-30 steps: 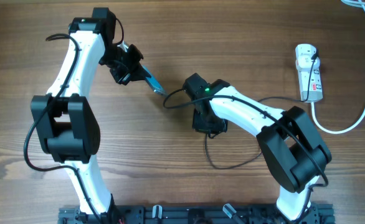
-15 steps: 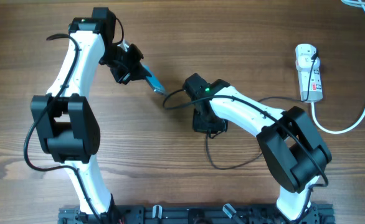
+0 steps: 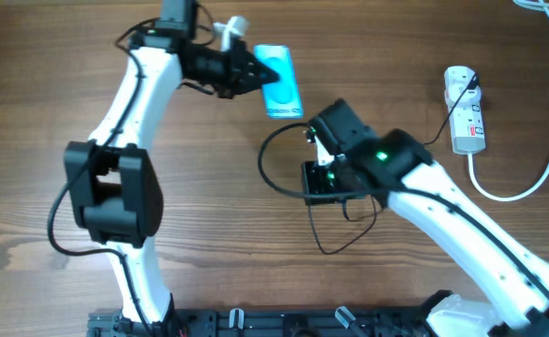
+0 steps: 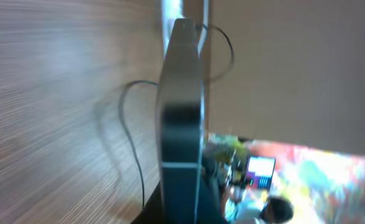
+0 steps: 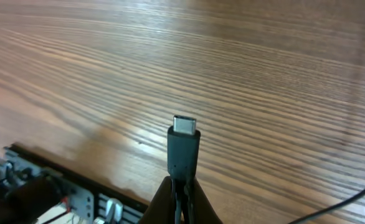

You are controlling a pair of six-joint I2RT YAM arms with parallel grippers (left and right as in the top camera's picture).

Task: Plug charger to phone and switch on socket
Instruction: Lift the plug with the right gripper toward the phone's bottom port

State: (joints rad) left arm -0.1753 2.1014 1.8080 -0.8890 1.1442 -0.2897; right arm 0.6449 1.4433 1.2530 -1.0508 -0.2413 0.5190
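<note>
Wood-grain table (image 3: 218, 234), two arms over it. Left gripper (image 3: 260, 74) is clamped on one long edge of the phone (image 3: 282, 82) and holds it off the table at the far side, cyan screen facing the overhead camera. In the left wrist view the phone (image 4: 181, 118) shows edge-on as a blurred grey slab, with wood to its left; the fingers can't be made out there.

Right gripper (image 5: 181, 191) is closed on the charger just behind its connector tip (image 5: 184, 144). The tip points down towards the table with its metal end bare, touching nothing. From overhead the right gripper (image 3: 321, 183) sits near table centre, nearer the robot than the phone and clear of it. The charger (image 3: 273, 173) cable loops loosely on the wood around it.

Socket (image 3: 465, 112) lies at the right edge, well apart from both grippers, with a dark plug in its far end and a thick white cord (image 3: 527, 187) curving off to the right. Switch position: too small to tell.
</note>
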